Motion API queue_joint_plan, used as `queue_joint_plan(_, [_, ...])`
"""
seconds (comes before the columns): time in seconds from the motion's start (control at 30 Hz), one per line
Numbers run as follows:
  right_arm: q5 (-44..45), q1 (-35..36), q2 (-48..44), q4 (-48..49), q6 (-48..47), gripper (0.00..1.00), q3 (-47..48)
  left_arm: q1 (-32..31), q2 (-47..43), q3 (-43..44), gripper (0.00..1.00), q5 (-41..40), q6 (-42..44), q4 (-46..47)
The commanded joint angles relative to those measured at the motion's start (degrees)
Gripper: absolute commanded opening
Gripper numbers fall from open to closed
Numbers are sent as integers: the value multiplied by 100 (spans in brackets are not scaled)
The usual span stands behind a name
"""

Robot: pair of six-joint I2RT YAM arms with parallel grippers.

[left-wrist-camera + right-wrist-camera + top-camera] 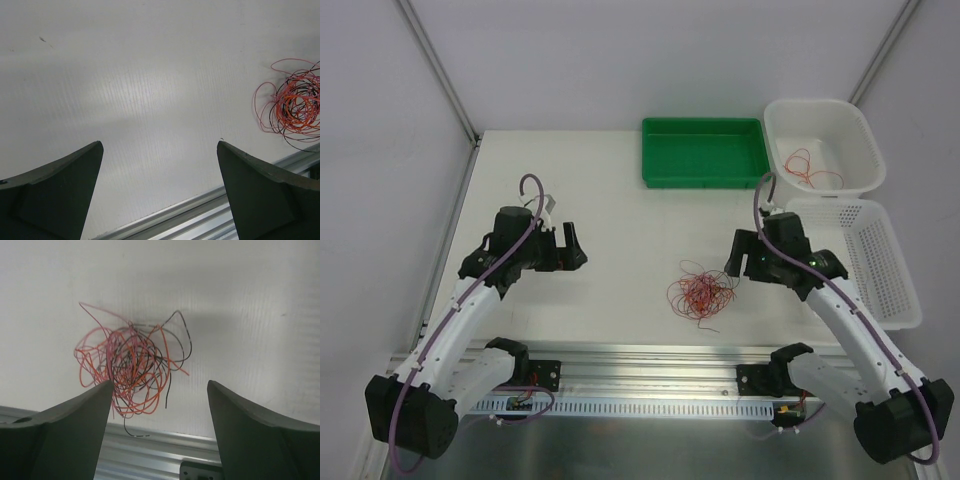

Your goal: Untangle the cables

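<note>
Cables [700,292]: thin red and black, loose curly tangle on ribbed white tabletop [610,200]. White tub [817,104]: one red strand [808,167]. Left hand [160,145], right hand [160,385]: spread, empty.

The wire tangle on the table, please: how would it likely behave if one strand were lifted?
The wire tangle is probably floppy, its thin strands curling in loose loops. One lifted strand would likely drag others along, since red and dark loops interlace.
</note>
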Motion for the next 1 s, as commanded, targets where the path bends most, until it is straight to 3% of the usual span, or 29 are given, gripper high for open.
queue_joint_plan(0.0, [-338, 499, 34, 405, 764, 80, -610, -27, 70, 72, 99, 129, 100, -31])
queue_joint_plan(0.3, [-461, 1037, 586, 1819, 1196, 73, -1471, -131, 509, 125, 99, 524, 4, -31])
queue_joint_plan(0.43, [-768, 1151, 886, 2321, 1275, 68, -1771, -929, 685, 186, 99, 341, -251, -22])
queue_joint_plan(0.57, [-848, 1449, 1036, 2559, 1161, 53, -1868, -1799, 896, 134, 99, -99, -891, 285])
queue_joint_plan(0.8, [-769, 1837, 940, 2937, 933, 1, -2035, -2908, 1739, -43, 99, -389, -1860, 1928])
queue_joint_plan(0.97, [-1103, 1907, 729, 3007, 494, 1, -2061, -3269, 2652, 580, 96, -469, -1431, 2158])
